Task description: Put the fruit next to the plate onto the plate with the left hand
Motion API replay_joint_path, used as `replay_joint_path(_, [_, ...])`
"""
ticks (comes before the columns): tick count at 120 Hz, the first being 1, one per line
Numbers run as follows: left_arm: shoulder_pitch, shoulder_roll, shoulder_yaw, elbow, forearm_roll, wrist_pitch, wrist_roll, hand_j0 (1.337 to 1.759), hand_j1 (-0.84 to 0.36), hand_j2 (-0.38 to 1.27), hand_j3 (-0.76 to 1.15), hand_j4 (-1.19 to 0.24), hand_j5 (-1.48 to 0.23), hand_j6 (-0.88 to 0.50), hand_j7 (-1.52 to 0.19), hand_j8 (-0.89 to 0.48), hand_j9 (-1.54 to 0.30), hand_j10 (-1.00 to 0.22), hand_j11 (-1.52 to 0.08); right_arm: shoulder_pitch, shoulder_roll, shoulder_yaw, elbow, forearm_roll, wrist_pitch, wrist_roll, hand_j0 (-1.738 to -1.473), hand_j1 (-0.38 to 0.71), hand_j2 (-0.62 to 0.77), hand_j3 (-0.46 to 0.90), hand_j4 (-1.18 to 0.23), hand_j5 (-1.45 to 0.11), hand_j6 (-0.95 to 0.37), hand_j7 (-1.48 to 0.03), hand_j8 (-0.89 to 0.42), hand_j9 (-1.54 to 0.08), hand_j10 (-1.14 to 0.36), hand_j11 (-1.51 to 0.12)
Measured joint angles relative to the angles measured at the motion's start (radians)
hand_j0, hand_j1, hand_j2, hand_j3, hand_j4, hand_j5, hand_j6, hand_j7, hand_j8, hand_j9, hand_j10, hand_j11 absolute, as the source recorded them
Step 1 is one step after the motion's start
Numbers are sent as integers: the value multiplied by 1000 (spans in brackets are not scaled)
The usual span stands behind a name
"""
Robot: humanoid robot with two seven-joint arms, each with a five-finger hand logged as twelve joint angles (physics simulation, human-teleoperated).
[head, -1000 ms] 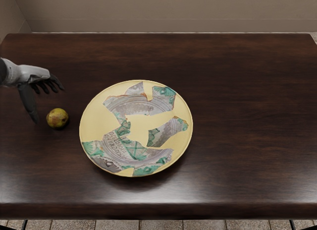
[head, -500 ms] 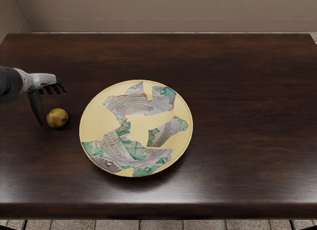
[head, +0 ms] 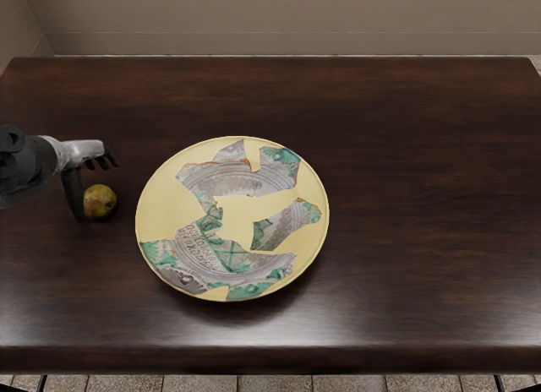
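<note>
A small yellow-green fruit (head: pixel 100 201) lies on the dark table just left of the plate (head: pixel 165 202). The plate is round and yellow, patterned in grey and green, and nothing lies on it. My left hand (head: pixel 87 174) comes in from the left edge and hovers over the fruit. Its thumb hangs down at the fruit's left side and its fingers (head: pixel 101 161) reach out above and behind the fruit. The hand is open, and I cannot tell whether the thumb touches the fruit. The right arm is out of view.
The dark wooden table (head: pixel 406 155) spans the whole view, with its front edge near the bottom. A pale wall runs behind the far edge.
The left arm has moved rightward and lower, bringing the hand from beside the fruit to over it. The thumb now stands close against the fruit's left side. The fruit has not moved.
</note>
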Motion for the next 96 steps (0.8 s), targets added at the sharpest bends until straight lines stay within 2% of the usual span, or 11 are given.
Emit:
replay_joint_path(20, [17,-26,5,22,0,42,0,1658,48,51,0,-253,-328,-254,-328,-254,-328,-253,-328,0,0,0,0,0,0,0,-1658,-308,-7,0,-35,-45,-35,-45,-35,-45,-35,-45])
replay_joint_path(48, [80,-65,5,62,7,57,0,1658,47,52,0,-254,-328,-254,-328,-254,-328,-253,-328,0,0,0,0,0,0,0,-1658,-308,-7,0,-35,-45,-35,-45,-35,-45,-35,-45])
replay_joint_path(96, [115,-111,5,131,19,87,-3,1658,43,52,0,-257,-333,-258,-333,-257,-333,-257,-333,0,0,0,0,0,0,0,-1658,-308,-7,0,-35,-45,-35,-45,-35,-45,-35,-45])
